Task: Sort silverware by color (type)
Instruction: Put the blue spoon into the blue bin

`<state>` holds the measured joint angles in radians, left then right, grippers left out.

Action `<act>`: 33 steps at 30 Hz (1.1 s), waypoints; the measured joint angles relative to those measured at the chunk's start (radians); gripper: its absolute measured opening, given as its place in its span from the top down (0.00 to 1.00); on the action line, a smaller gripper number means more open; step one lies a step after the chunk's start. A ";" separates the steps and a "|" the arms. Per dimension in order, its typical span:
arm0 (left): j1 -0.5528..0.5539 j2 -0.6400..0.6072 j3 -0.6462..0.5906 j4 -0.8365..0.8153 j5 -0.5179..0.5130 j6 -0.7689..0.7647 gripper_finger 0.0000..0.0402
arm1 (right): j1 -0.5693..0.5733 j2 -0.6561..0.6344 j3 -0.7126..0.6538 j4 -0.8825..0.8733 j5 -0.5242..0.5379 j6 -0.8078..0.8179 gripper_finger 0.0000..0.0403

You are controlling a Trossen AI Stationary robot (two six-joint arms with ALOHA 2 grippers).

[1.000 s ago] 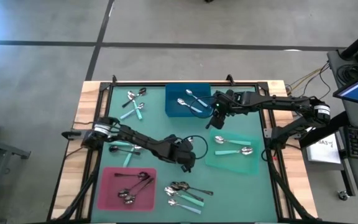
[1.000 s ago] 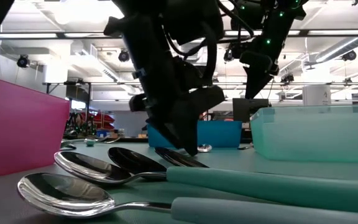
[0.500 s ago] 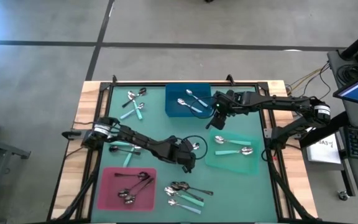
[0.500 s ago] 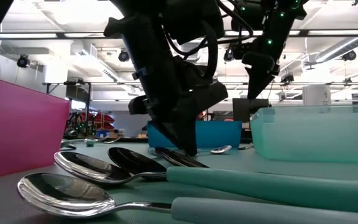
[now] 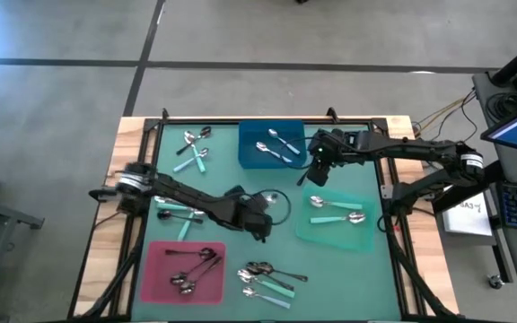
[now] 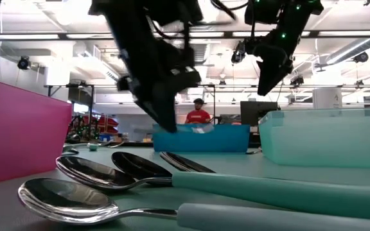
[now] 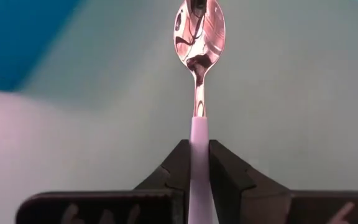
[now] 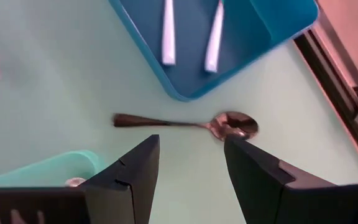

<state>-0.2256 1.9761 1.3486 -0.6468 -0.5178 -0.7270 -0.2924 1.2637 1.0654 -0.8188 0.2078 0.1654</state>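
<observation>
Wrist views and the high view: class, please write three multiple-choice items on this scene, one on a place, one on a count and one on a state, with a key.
1. Where does the dark-handled spoon below the right gripper lie?
A. In the blue tray
B. On the mat, beside the blue tray
C. In the pink tray

2. How many spoons lie in the green tray?
A. Two
B. Four
C. None

3. What is the state of the left gripper?
A. Open and empty
B. Shut on a spoon's handle
C. Shut on a tray's rim

Key:
1 B, as the right wrist view shows it on the mat just outside the blue tray.
2 A, as the high view shows two teal-handled spoons there.
3 B, as the left wrist view shows its fingers clamping the pale handle of a spoon.
</observation>
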 joint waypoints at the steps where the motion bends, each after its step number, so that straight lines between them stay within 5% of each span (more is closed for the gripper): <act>1: 0.000 -0.032 -0.029 0.003 -0.018 -0.018 0.95 | 0.000 -0.007 -0.008 0.018 -0.012 0.000 0.57; 6: 0.000 -0.199 -0.212 0.181 -0.086 -0.101 0.95 | 0.000 -0.040 -0.095 0.254 -0.177 0.036 0.57; 14: -0.002 -0.343 -0.434 0.839 -0.129 0.038 0.95 | 0.007 -0.033 -0.272 0.858 -0.476 0.254 0.57; 23: 0.016 -0.345 -0.448 0.983 -0.354 0.112 0.95 | 0.053 -0.032 -0.295 0.965 -0.481 0.314 0.57; 33: 0.025 -0.344 -0.447 1.091 -0.298 0.123 0.95 | 0.072 -0.032 -0.294 1.085 -0.451 0.306 0.57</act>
<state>-0.2008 1.6321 0.9011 0.4446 -0.8159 -0.6045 -0.2200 1.2316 0.7719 0.2661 -0.2436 0.4712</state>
